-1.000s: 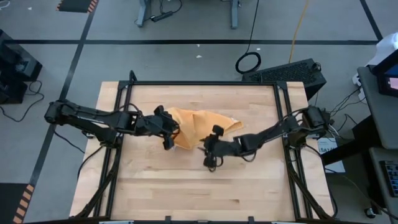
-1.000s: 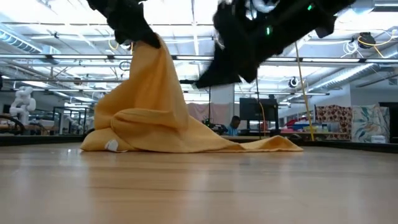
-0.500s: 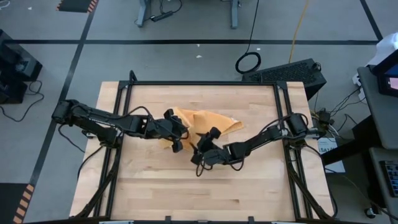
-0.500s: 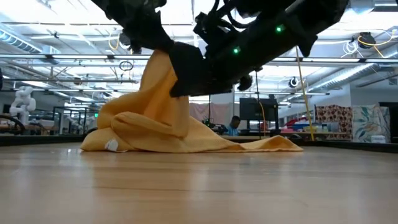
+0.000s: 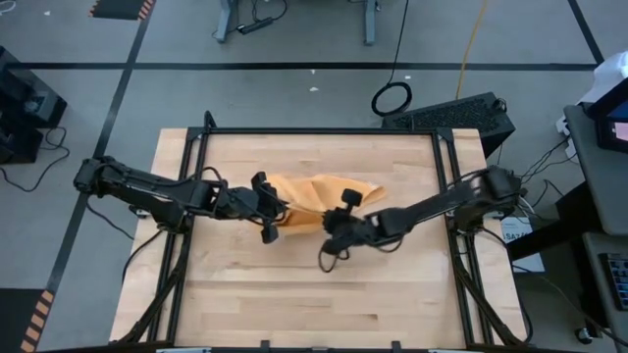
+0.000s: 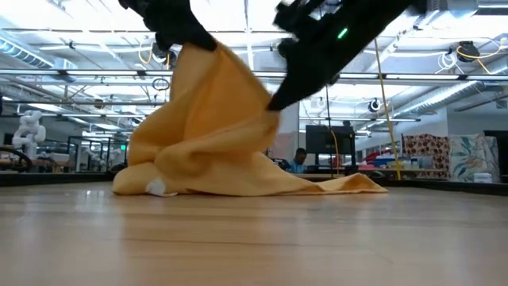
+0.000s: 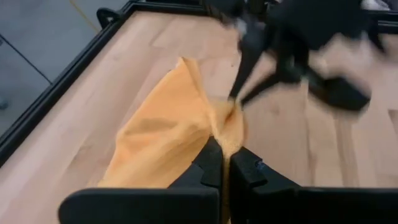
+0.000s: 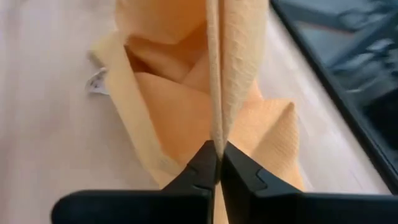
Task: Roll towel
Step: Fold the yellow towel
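The mustard-yellow towel lies bunched at the table's middle. Its lower folds rest on the wood, and one corner trails flat toward the right. Its white tag sits low at the left of the heap. My left gripper is shut on the towel at the heap's left side and holds it highest. My right gripper is shut on the towel at the heap's near right side, lower down. My left gripper pinches a bunched fold of the towel between its two fingers, coming from the table's left. That fold is lifted well above the table, and the cloth hangs from it down to the heap. My right gripper pinches a raised edge of the towel between its two fingers, coming from the table's right. The held part is clear of the table, and the cloth slopes up from it to the left gripper's hold.
A black frame rail runs around the wooden tabletop. Bare wood spreads between the towel and the near edge. Beyond the far edge the room shows shelves and a seated person.
My right gripper went left up to the hanging towel, took hold of it and drew back a little toward the right. A sheet of cloth now spans between the two grippers where a single peak hung before. The heap on the table has shifted slightly.
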Controlling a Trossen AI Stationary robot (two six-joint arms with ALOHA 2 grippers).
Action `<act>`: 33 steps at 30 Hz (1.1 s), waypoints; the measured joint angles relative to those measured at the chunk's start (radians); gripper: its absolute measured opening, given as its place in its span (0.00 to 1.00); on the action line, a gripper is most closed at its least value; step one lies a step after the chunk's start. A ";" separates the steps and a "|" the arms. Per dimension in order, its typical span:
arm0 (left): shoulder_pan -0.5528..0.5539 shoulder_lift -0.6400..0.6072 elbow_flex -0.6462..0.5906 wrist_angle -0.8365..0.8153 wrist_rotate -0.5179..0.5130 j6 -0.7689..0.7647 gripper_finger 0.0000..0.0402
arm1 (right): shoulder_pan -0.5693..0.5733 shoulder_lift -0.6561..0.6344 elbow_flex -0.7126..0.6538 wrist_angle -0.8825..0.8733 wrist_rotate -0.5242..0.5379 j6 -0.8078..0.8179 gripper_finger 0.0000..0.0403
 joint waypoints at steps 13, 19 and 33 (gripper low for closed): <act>-0.046 0.103 0.000 -0.051 -0.010 -0.024 0.34 | 0.090 -0.343 -0.001 -0.447 -0.156 0.082 0.01; -0.050 0.156 0.000 -0.038 -0.031 -0.050 0.41 | 0.111 -0.394 -0.001 -0.555 -0.155 0.124 0.01; -0.092 0.385 0.000 0.067 -0.137 0.083 0.41 | 0.177 -0.441 -0.001 -0.741 -0.153 0.277 0.01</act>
